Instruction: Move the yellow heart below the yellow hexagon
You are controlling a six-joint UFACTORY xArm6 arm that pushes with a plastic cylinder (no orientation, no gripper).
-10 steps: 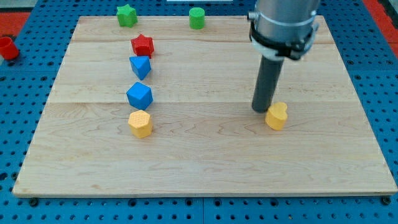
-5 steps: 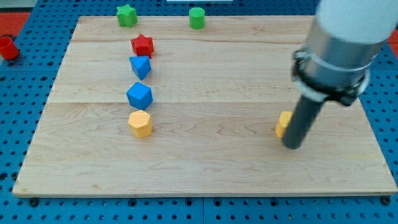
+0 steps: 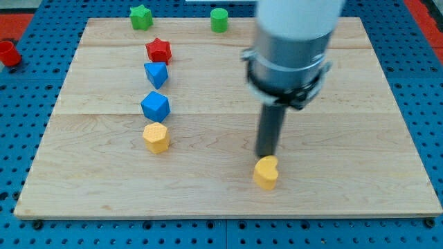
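The yellow heart (image 3: 266, 173) lies on the wooden board (image 3: 221, 197), low and a little right of centre. My tip (image 3: 266, 155) stands just above it in the view, touching or nearly touching its top edge. The yellow hexagon (image 3: 156, 137) sits well to the view's left of the heart, slightly higher. The rod and the arm's grey body rise from the tip toward the view's top.
Above the yellow hexagon runs a column: a blue cube-like block (image 3: 156, 106), a blue wedge-like block (image 3: 156, 74) and a red star (image 3: 158, 50). A green star (image 3: 140, 16) and a green cylinder (image 3: 219, 20) sit at the top edge. A red cylinder (image 3: 9, 53) lies off the board at the left.
The yellow heart has slid left and down, from the right part of the board to the lower centre. My tip swung from its right side to just above it.
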